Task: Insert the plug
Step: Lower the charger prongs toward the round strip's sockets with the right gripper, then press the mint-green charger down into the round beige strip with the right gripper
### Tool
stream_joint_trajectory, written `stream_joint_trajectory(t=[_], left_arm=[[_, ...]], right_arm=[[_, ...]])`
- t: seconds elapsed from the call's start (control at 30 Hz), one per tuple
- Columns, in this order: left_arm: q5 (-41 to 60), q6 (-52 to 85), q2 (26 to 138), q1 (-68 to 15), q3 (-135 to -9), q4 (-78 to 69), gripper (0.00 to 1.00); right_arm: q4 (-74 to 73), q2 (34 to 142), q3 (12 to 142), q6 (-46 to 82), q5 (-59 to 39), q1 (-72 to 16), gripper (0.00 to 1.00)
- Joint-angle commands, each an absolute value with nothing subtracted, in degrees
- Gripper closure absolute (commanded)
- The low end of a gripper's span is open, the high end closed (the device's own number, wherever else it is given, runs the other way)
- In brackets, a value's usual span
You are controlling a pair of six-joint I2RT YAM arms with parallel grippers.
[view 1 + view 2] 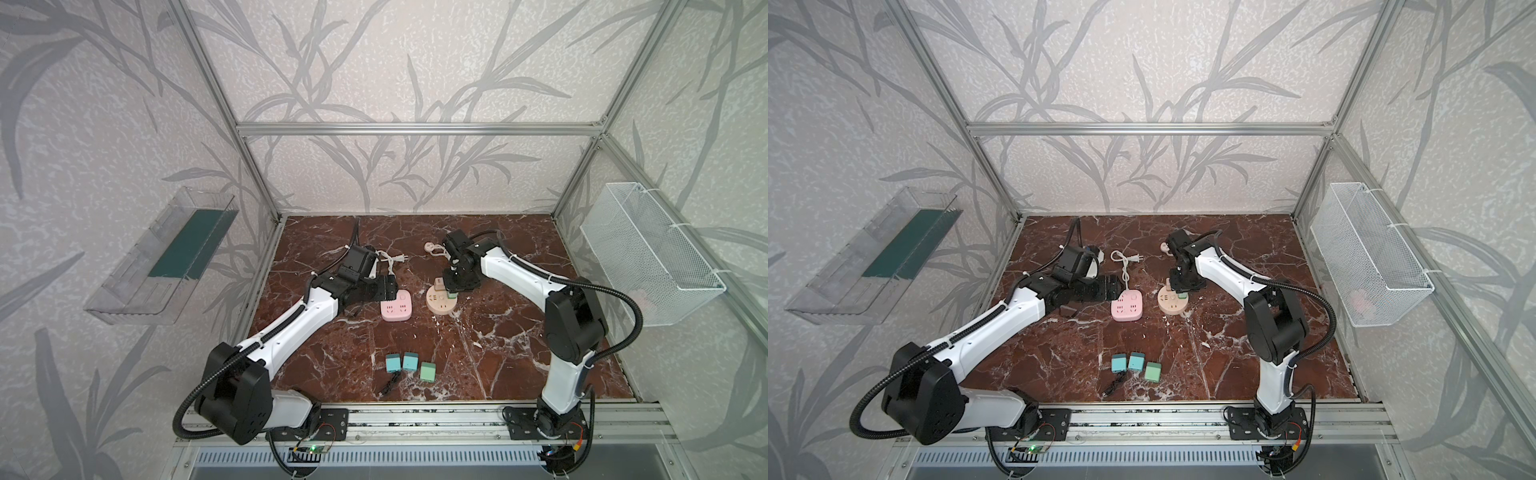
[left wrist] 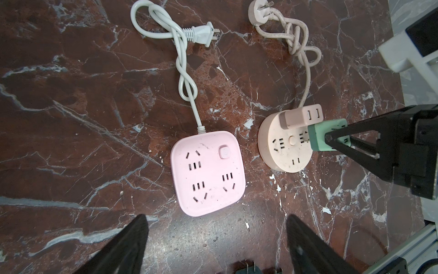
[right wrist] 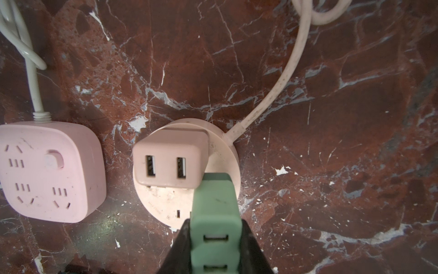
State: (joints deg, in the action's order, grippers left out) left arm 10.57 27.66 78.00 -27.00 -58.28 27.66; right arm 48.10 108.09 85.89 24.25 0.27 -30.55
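Observation:
My right gripper (image 3: 215,223) is shut on a mint-green plug (image 3: 214,208), held upright over the round beige socket (image 3: 166,204). The plug's lower end meets the socket's face beside a beige USB charger (image 3: 168,161) that stands plugged in; its prongs are hidden. In both top views the green plug (image 1: 452,296) sits under the right gripper (image 1: 455,286) on the round socket (image 1: 441,305). My left gripper (image 2: 216,217) is open and empty, hovering just short of the pink square socket (image 2: 208,173). In the left wrist view the green plug (image 2: 320,137) shows between the right gripper's fingers (image 2: 343,140).
Two teal plugs (image 1: 392,363) (image 1: 410,361) and a green one (image 1: 427,372) lie near the front edge with a black cable (image 1: 390,384). The white cord (image 2: 182,59) and beige cord (image 2: 296,40) trail behind the sockets. A mesh basket (image 1: 648,253) hangs on the right wall, a clear tray (image 1: 162,257) on the left.

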Motion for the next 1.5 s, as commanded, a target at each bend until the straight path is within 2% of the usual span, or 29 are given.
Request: stream_joint_trajectory(t=[0.0,0.77,1.47], left_arm=[[10.02,27.91,77.4,-27.12,-57.49,27.42,0.11],[9.53,27.98,77.34,-27.14,-56.9,27.25,0.1],[9.44,28.12,77.0,-27.15,-56.4,27.05,0.1]], right_arm=[[48.47,109.49,85.95,24.87,1.15,-30.58,1.0],[49.12,112.2,85.77,24.43,0.55,-30.78,1.0],[52.2,119.85,88.68,22.16,1.67,-32.09,1.0]])
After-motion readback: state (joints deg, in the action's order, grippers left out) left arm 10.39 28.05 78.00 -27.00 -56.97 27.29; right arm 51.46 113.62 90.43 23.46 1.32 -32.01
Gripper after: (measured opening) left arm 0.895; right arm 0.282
